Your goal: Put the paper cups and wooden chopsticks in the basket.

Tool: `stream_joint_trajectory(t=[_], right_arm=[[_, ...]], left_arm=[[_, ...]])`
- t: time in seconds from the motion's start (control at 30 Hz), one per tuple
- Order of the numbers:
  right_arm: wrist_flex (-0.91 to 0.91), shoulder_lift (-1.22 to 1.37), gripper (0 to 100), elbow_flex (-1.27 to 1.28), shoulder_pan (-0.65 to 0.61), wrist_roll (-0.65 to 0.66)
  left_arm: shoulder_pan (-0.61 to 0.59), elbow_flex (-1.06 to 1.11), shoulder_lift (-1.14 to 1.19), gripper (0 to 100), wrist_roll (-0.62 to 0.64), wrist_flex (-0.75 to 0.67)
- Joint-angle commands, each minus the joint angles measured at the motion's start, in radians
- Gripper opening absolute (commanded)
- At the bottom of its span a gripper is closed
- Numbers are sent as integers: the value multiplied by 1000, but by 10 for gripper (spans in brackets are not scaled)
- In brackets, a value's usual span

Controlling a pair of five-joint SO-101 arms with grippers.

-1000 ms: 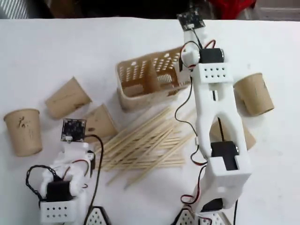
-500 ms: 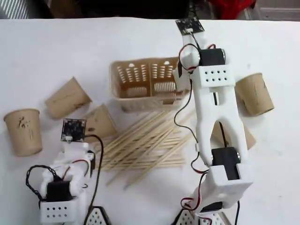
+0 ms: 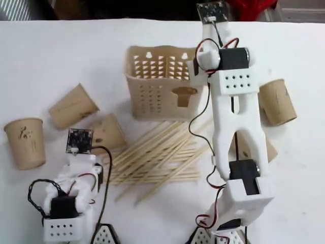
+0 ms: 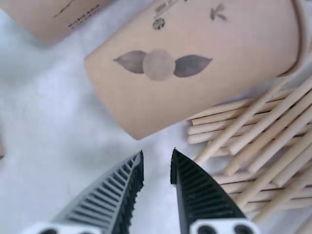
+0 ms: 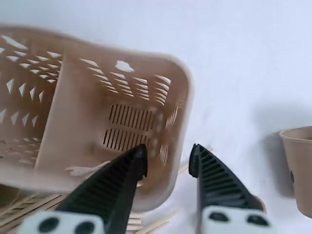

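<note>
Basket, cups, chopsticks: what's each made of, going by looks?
Basket: probably moulded plastic, beige with a smooth matte finish. It has regular cut-out slots and triangles and rounded corners.
Cups: brown kraft-type paper, matte, with a printed motif and a rolled rim. Whether there is a lining can't be told.
Chopsticks: pale bare wood, possibly bamboo. They are round with no gloss, and the grain is too fine to make out.

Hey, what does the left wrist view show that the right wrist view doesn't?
Left wrist: the left pincer, open, just short of a cup lying on its side against the chopsticks. Right wrist: the right pincer at the wall of the basket, with another cup apart from it. Both: chopsticks on the white table.
</note>
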Motion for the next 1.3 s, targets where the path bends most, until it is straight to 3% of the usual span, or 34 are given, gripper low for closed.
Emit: stream_joint_trajectory(t=[0.0,0.4,0.77,0.9,1.03,1.27], right_arm=[[-22,-35,162,-58,1,-5],[140,-113,163,-143,147,107],[176,-85,163,-107,320,178],[173,-15,166,35,334,176],[113,79,247,153,341,158],[71,180,269,166,358,163]], left_arm=[[5,-2,-5,110,-8,6],[5,-2,-5,110,-8,6],[5,-2,-5,110,-8,6],[5,-2,-5,110,-8,6],[5,-2,-5,110,-8,6],[5,-2,-5,110,-8,6]])
